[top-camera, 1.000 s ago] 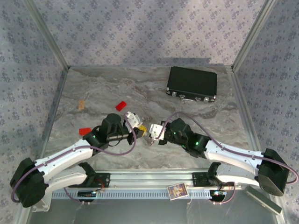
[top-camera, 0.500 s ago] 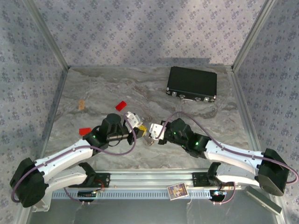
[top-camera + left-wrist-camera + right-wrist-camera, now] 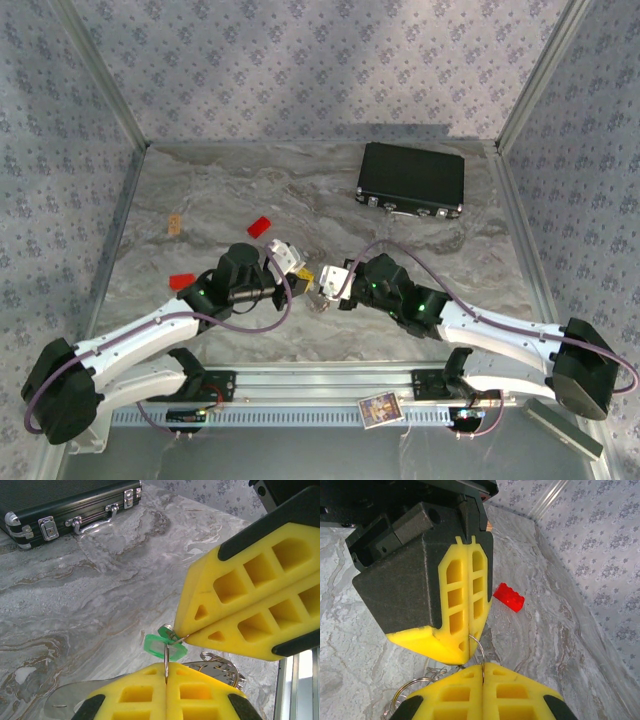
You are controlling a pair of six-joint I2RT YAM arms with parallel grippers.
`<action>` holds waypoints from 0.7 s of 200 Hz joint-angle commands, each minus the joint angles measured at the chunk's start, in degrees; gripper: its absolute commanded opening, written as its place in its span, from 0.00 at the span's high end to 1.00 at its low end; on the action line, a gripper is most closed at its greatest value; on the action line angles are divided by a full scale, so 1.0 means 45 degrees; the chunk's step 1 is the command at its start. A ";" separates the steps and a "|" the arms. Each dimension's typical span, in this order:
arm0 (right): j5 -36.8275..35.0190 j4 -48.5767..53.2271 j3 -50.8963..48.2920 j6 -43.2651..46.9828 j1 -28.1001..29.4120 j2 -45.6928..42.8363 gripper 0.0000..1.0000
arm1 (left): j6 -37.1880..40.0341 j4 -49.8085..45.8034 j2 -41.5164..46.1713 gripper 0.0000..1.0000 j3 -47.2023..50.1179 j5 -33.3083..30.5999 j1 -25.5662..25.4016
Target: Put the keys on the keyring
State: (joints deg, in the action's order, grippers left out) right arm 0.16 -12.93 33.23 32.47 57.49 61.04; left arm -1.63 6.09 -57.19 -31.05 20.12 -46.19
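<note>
The left arm (image 3: 140, 335) and right arm (image 3: 500, 330) wear white shells on their long links, with black housings at every joint. A thin mauve cable (image 3: 383, 243) arcs behind the right claw (image 3: 320, 288); a like one loops behind the left claw (image 3: 303, 272). Small green lights (image 3: 197, 293) glow on the black wrists behind each claw. Each claw ends in two yellow fingers (image 3: 140, 695), moulded with square and triangular hollows and backed in matt black.

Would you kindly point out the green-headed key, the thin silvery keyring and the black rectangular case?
Green-headed metal key (image 3: 155, 645): left wrist view, on its plastic head.
Thin silvery metal keyring (image 3: 482, 655): right wrist view, on its wire arc.
Black rectangular case (image 3: 411, 178): top external view, on its lid.
</note>
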 commanded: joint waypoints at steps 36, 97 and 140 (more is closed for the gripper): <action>-0.0018 -0.0252 0.0354 0.0070 0.0249 0.0494 1.00 | -0.0086 0.0517 -0.0046 1.00 -0.0522 0.0412 -0.0081; 0.0326 0.0569 0.0513 0.0313 0.0387 0.0582 1.00 | -0.0005 0.0481 0.0145 1.00 -0.0486 0.0239 -0.0074; 0.1209 0.1687 0.0585 0.0386 0.0193 0.0237 0.95 | 0.0259 0.0625 0.0147 1.00 -0.0395 0.0216 -0.0085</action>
State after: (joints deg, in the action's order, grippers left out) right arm 0.73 -10.63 34.09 33.17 58.39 63.29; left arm -1.56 4.97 -57.49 -31.05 20.14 -46.22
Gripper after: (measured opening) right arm 0.051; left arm 0.046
